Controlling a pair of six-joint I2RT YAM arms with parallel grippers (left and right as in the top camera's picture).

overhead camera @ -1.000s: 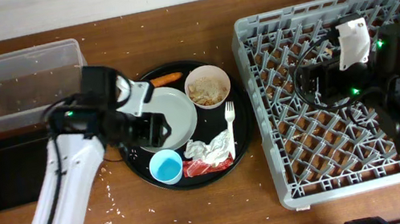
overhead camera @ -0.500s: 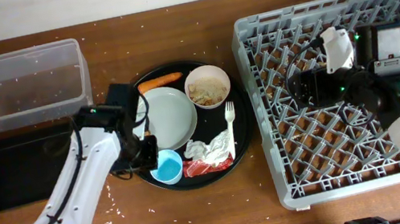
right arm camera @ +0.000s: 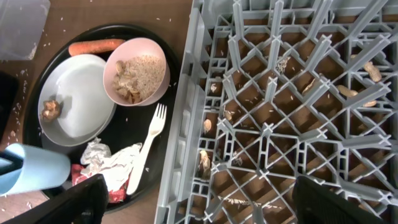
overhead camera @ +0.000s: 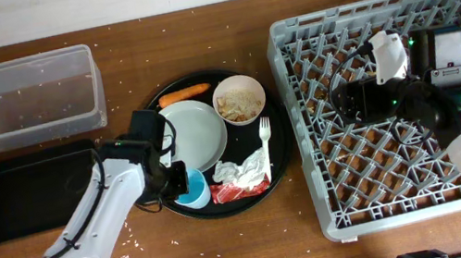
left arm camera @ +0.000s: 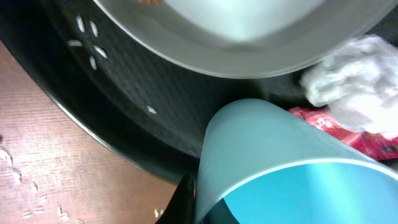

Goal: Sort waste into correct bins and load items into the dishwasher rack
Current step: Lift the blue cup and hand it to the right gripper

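My left gripper [overhead camera: 178,183] is shut on the near-left wall of the small light-blue cup [overhead camera: 193,191] [left arm camera: 280,162], at the front of the round black tray [overhead camera: 282,152]. One dark finger [left arm camera: 185,200] presses the cup's outside. On that tray lie the pale grey plate [overhead camera: 198,132], a bowl [overhead camera: 239,99] of rice and brown scraps, an orange carrot [overhead camera: 184,93], a white fork [overhead camera: 264,142], a crumpled napkin [overhead camera: 239,171] and a red wrapper [overhead camera: 239,191]. My right gripper [right arm camera: 211,211] hangs open and holds nothing above the grey dishwasher rack [overhead camera: 320,191].
The clear tub [overhead camera: 33,124] stands at the back left, with the shallow black rectangular tray [overhead camera: 25,193] in front of it. Rice grains are scattered on the wooden table, and food bits lie under the rack's grid [right arm camera: 280,112]. A brown scrap [right arm camera: 50,109] sits on the plate.
My left gripper came down from over the plate to the tray's front left and shut on the cup's wall. The right arm came down over the rack, then stayed still.
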